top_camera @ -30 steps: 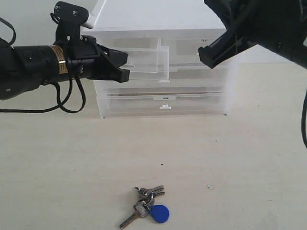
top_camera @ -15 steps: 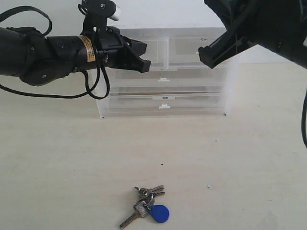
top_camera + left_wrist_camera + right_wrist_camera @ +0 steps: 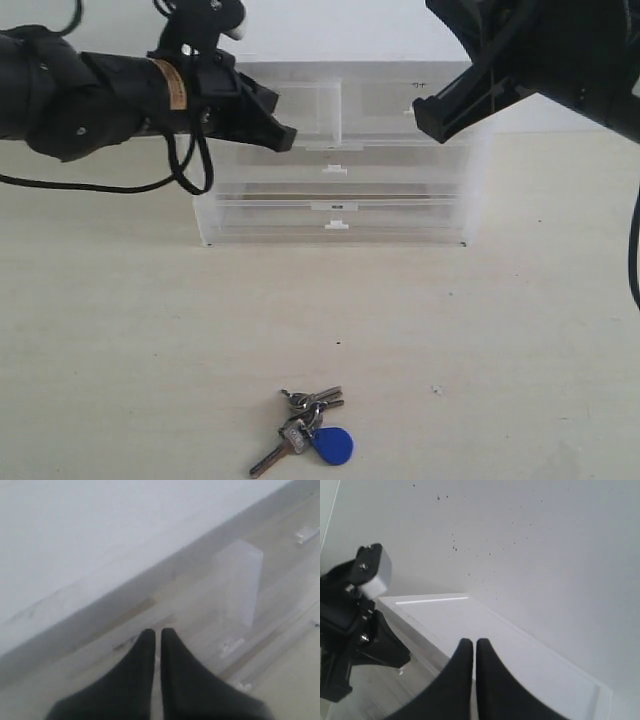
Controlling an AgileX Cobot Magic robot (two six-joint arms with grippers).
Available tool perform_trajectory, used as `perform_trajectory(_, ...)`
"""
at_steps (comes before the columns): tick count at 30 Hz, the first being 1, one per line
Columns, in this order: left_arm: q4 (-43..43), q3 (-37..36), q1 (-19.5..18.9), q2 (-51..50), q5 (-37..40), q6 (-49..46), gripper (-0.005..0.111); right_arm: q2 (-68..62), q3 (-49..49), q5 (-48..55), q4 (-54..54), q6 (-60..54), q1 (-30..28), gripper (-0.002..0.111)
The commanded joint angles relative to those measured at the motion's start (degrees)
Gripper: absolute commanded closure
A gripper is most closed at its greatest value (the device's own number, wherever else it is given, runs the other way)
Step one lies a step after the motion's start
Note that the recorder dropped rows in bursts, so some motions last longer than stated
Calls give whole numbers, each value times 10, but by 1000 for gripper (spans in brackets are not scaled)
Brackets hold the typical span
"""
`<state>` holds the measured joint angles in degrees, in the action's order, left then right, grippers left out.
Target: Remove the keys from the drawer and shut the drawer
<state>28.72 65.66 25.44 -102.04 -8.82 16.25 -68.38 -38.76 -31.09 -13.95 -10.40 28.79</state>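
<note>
The left gripper [image 3: 283,136], fingers pressed together, is nose-on to the drawer [image 3: 312,108] front just ahead; the right gripper [image 3: 469,643], tips together too, hangs farther off.

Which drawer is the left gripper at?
The top-left half-width drawer: the left gripper, tips shut, sits in front of its face. The top-right half-width drawer lies off to the side, and the full-width drawers lie below.

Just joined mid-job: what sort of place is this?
Probably a lab test bench: pale tabletop, plain white wall, a translucent plastic drawer cabinet, silver keys with a blue oval fob.
</note>
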Motion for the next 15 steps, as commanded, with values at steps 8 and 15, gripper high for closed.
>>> perform_trajectory(8, -2, -49, 72, -2, -198, -6, 102, 4, 3, 0, 3, 0, -2, 108)
perform_trajectory(15, -2, 13, 71, -71, -134, -38, 102, 4, 3, 0, 3, 0, -2, 108)
